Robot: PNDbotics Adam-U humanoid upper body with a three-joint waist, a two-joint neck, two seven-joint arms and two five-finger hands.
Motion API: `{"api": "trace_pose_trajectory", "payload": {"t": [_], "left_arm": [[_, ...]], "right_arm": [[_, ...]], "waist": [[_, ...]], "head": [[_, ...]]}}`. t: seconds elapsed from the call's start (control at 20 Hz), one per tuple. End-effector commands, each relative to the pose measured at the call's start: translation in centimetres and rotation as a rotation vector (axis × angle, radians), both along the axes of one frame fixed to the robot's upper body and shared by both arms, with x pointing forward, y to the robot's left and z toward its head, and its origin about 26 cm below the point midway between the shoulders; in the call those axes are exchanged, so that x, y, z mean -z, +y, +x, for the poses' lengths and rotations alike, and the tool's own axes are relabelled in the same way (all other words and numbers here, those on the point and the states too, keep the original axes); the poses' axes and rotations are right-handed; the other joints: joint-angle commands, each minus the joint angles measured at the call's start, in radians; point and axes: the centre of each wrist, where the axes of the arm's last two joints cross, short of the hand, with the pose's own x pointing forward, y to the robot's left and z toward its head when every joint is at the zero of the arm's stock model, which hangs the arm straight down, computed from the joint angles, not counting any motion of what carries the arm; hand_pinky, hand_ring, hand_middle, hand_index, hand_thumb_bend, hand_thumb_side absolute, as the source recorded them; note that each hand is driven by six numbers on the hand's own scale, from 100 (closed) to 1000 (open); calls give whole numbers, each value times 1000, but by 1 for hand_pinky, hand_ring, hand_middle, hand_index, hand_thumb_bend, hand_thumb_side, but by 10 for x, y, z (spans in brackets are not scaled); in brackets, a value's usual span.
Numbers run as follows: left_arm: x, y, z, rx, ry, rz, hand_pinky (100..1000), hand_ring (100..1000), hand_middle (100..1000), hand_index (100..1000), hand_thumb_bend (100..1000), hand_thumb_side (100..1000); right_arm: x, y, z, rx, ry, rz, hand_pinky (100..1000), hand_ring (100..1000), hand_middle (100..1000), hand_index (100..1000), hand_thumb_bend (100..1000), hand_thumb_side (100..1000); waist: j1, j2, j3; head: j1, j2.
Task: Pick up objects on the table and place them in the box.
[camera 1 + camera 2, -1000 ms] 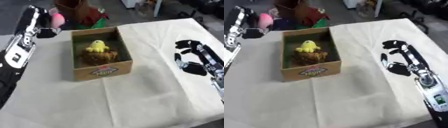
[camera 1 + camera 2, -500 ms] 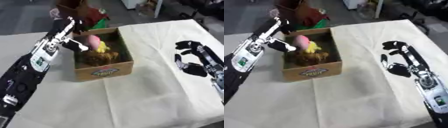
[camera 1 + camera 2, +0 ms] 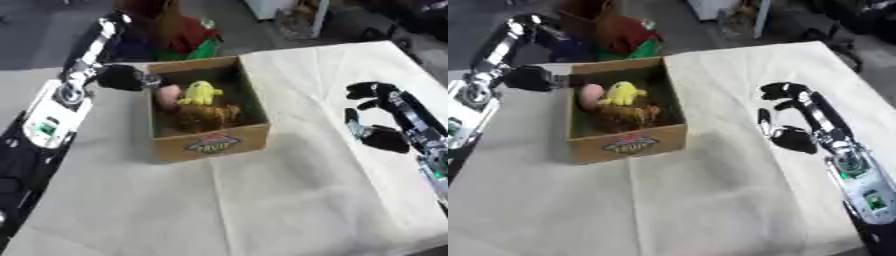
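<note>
Over the left wall of the box (image 3: 210, 142) the left hand (image 3: 122, 77) hangs as a dark, rounded shape; whether its fingers are spread or curled cannot be told. Just past it, inside the box against that left wall, lies a pink object (image 3: 591, 95) — so near the hand that contact cannot be judged either way. Beside the pink object sits a yellow plush toy (image 3: 200, 93), upright on top of a brown furry toy (image 3: 203, 114) that fills much of the box floor. The box is open-topped cardboard with a printed label on its near wall, standing on the pale cloth that covers the desk (image 3: 289, 200). Well apart from it, to the right, the right hand (image 3: 785, 116) is held above the cloth with its fingers spread and only slightly bent, thumb set apart from them, holding nothing — a faint shadow lies on the cloth beneath it. Beyond the far edge of the desk, behind the box, shows a heap of red, green and brown things (image 3: 179, 35).
</note>
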Motion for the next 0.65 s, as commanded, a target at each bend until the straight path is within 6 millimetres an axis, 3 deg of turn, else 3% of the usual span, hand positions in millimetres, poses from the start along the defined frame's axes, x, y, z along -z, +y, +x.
{"api": "trace_pose_trajectory", "payload": {"t": [0.05, 0.35, 0.65], "left_arm": [[-34, 28, -28, -11, -95, -170, 662, 624, 682, 752, 802, 224], [-19, 64, -78, -116, -102, -332, 655, 619, 674, 748, 716, 142], [8, 76, -96, -214, -40, -398, 642, 607, 658, 735, 656, 102]], "right_arm": [[-12, -13, 0, 32, -33, -11, 711, 795, 673, 808, 100, 100], [-15, -19, -3, 58, -53, -1, 710, 795, 675, 811, 100, 100], [-19, -17, -5, 67, -85, 29, 698, 784, 678, 818, 100, 100]], "waist": [[-4, -20, 14], [-5, -25, 77], [-9, -31, 115]], "head": [[-14, -11], [-15, -6], [7, 17]]}}
